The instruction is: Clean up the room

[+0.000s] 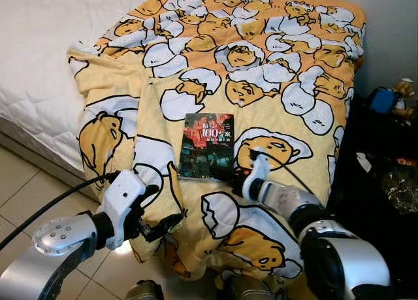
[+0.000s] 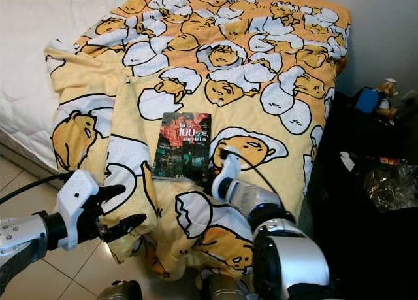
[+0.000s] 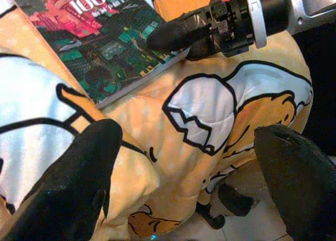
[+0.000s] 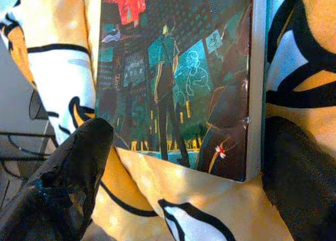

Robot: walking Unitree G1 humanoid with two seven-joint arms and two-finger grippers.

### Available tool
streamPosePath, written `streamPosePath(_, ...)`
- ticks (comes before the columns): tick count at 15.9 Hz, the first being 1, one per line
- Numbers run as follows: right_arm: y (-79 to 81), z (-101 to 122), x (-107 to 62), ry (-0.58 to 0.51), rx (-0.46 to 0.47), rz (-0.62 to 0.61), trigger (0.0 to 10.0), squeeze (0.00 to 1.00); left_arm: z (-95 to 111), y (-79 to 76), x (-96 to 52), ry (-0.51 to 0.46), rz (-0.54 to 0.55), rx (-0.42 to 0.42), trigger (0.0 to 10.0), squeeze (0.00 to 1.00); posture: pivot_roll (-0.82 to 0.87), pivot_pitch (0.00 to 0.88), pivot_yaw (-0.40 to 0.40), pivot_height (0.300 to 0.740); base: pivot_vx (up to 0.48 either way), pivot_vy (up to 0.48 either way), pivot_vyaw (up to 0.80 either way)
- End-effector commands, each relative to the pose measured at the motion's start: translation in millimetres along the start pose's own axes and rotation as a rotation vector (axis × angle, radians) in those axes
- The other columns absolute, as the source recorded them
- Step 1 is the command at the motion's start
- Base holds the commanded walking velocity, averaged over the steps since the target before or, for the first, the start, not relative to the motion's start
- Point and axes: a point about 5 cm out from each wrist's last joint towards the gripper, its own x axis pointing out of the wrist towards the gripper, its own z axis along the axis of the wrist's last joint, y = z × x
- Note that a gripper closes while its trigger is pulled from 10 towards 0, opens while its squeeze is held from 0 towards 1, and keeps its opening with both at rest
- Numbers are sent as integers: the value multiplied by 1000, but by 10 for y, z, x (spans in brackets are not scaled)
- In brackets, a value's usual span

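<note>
A dark paperback book (image 1: 207, 145) with a red and teal cover lies flat on the yellow cartoon-egg blanket (image 1: 261, 65) that covers the bed's end. My right gripper (image 1: 236, 178) is at the book's near right corner. It is open, and in the right wrist view one black finger (image 4: 68, 183) and the other (image 4: 299, 167) stand either side of the book (image 4: 173, 78) corner. My left gripper (image 1: 162, 210) is open and holds nothing. It hovers by the blanket's hanging fold, below and left of the book (image 3: 100, 46).
The white quilted mattress (image 1: 39, 51) lies bare to the left. Beige floor tiles (image 1: 26, 189) run beside the bed. A dark low stand (image 1: 385, 163) with clutter, among it a blue item (image 1: 382, 100), crowds the right side.
</note>
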Motion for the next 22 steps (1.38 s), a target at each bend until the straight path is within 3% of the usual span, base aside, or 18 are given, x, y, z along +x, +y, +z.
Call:
streamPosePath(1,-7,-193,34,58,70,-8,10000,0,21,0,-33,-7,10,9,10000,0,7,187,-94,740,0,0,0)
streamPosePath(3,102,-220,86,54,130,42,9882,0,18,1,-40,-9,18,8,10000,0,6,185,-96,740,0,0,0)
streamPosePath(4,134,-220,101,46,145,55,5294,0,24,6,-37,-14,24,8,10000,0,6,181,-97,740,0,0,0)
streamPosePath(5,153,-206,110,31,162,61,2941,0,30,12,-30,-19,30,7,10000,0,6,181,-96,740,0,0,0)
streamPosePath(7,189,-152,120,-8,214,76,0,0,40,23,-16,-24,35,9,10000,0,1,174,-90,740,0,0,0)
streamPosePath(12,202,-106,124,-45,263,76,0,0,54,36,14,-29,32,14,10000,0,3,177,-83,740,0,0,0)
streamPosePath(19,314,-80,192,-129,378,81,0,0,48,11,-63,-31,51,2,10000,0,31,189,-85,740,0,0,0)
streamPosePath(22,338,-31,198,-153,388,81,0,0,39,4,-68,-33,55,-4,10000,0,29,183,-89,740,0,0,0)
